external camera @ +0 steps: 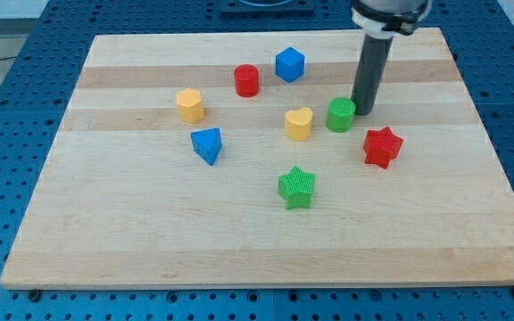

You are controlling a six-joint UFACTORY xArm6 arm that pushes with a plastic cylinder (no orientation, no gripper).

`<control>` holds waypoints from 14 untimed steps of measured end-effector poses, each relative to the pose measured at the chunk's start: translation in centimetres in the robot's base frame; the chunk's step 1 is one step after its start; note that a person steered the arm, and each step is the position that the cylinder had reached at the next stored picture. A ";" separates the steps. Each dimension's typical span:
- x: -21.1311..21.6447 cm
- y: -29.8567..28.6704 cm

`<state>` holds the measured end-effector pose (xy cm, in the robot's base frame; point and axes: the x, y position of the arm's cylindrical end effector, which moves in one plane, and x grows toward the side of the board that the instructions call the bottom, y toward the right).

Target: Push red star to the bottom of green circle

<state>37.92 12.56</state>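
The red star lies on the wooden board at the view's right, below and to the right of the green circle. My tip stands just to the right of the green circle, touching or nearly touching it, and above the red star with a clear gap between them. The rod rises from there to the view's top.
A yellow heart sits just left of the green circle. A green star lies below it. A blue triangle, a yellow hexagon, a red cylinder and a blue cube lie further left and up.
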 end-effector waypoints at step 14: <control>10.7 0.4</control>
<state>48.61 12.94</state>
